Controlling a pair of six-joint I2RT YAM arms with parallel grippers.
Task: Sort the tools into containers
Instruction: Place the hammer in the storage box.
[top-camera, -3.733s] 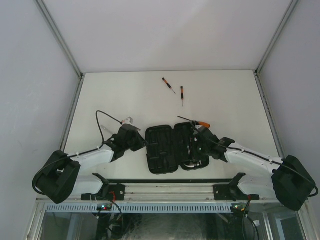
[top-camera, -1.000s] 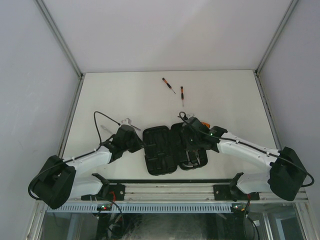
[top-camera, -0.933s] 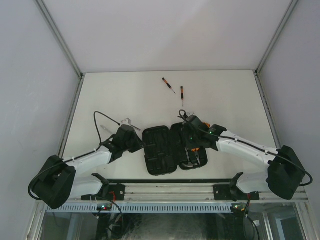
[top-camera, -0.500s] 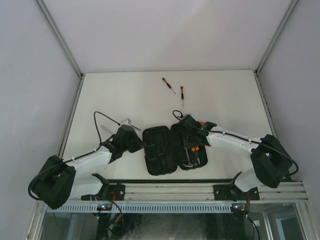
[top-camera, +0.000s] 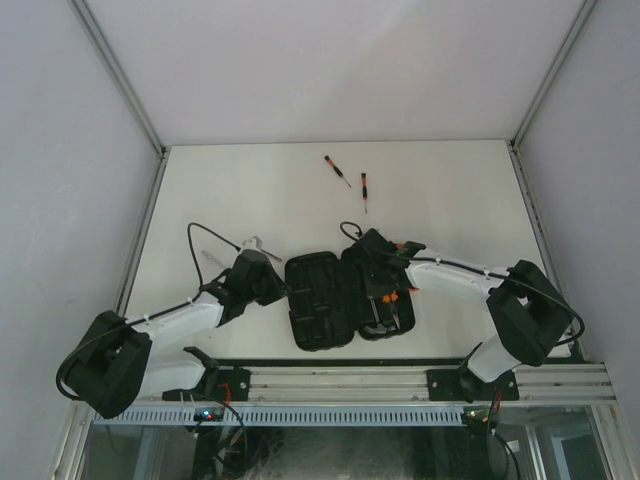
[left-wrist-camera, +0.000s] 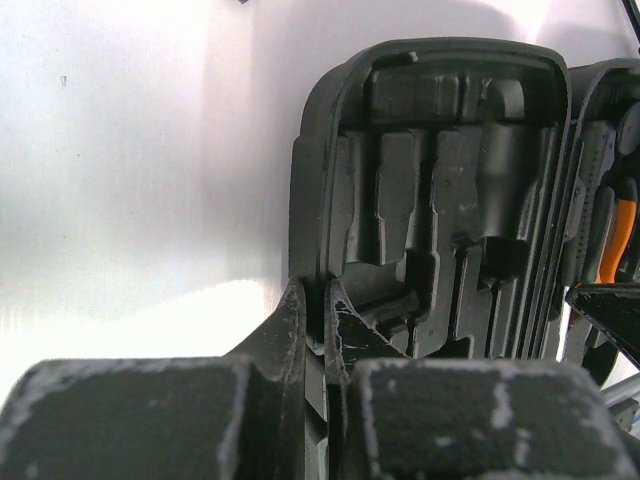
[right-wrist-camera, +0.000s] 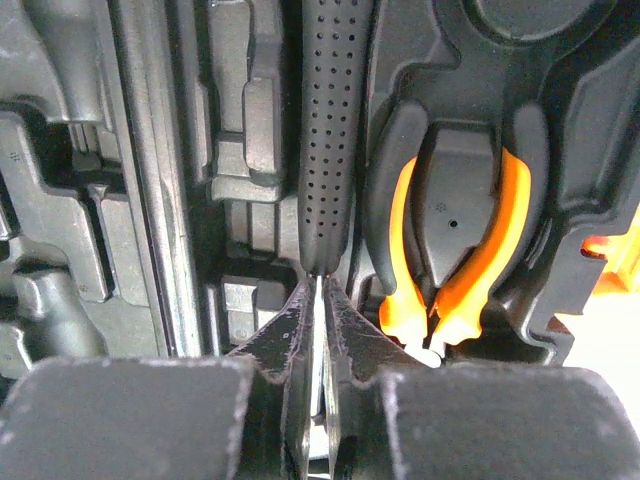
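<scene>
While the black tool case (top-camera: 320, 300) lies open at the near middle of the table, the left gripper (left-wrist-camera: 315, 300) is clamped on its left wall. The right gripper (right-wrist-camera: 318, 290) is over the right half, closed on the thin shaft of a black dotted-grip tool (right-wrist-camera: 325, 150) lying in a slot. Orange-handled pliers (right-wrist-camera: 510, 215) sit seated just beside it. One screwdriver (top-camera: 337, 170) and another screwdriver (top-camera: 364, 190) lie loose at the far side.

case (top-camera: 316, 300): black, open flat (moulded slots up) | pliers (right-wrist-camera: 455, 250): orange grips, seated in right half | screwdrivers (top-camera: 364, 190): two loose, 12 o'clock of case
</scene>
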